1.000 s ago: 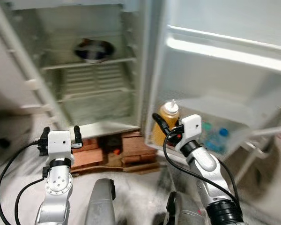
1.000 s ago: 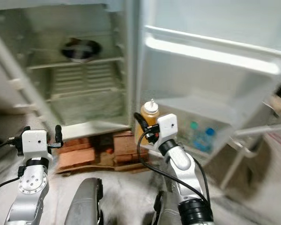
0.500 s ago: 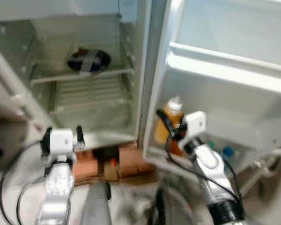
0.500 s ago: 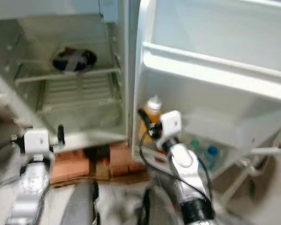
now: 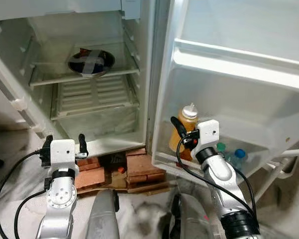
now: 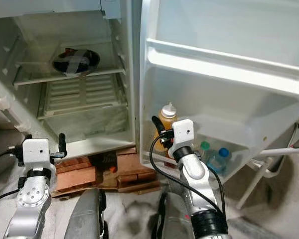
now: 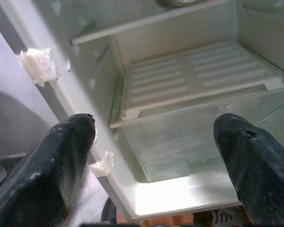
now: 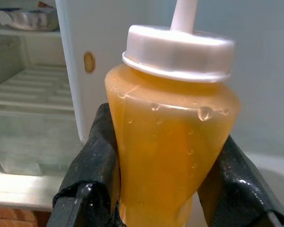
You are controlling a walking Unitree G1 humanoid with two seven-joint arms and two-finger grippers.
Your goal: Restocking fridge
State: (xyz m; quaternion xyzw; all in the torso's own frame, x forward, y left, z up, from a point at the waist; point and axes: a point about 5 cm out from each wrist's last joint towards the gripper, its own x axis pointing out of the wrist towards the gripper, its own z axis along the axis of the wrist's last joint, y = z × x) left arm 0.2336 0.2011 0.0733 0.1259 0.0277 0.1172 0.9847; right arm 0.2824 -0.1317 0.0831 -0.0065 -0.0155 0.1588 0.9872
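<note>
Fridge [image 5: 94, 114] stands open, and the view has steadied and pulled in closer than a second ago, when it was blurred, so the robot has probably stopped walking. Right end effector [image 8: 156, 189] is still clamped on the orange sauce bottle [image 8: 168, 142], both fingers [image 8: 92, 165] pressed against its sides, and it sits at the left end of the lower door shelf [image 5: 269, 149], beside two small bottles, one green-capped and one blue-capped; can't tell if its base is resting yet. Likely the placing step, release next. Left end effector [image 7: 156, 156] is open and empty, held low facing the crisper drawer [image 7: 199, 137]. Foil-covered bowl [image 5: 91, 62] sits on the upper shelf. Fridge is propped on bricks [image 5: 139, 167] over a dusty floor [image 5: 10, 174].
</note>
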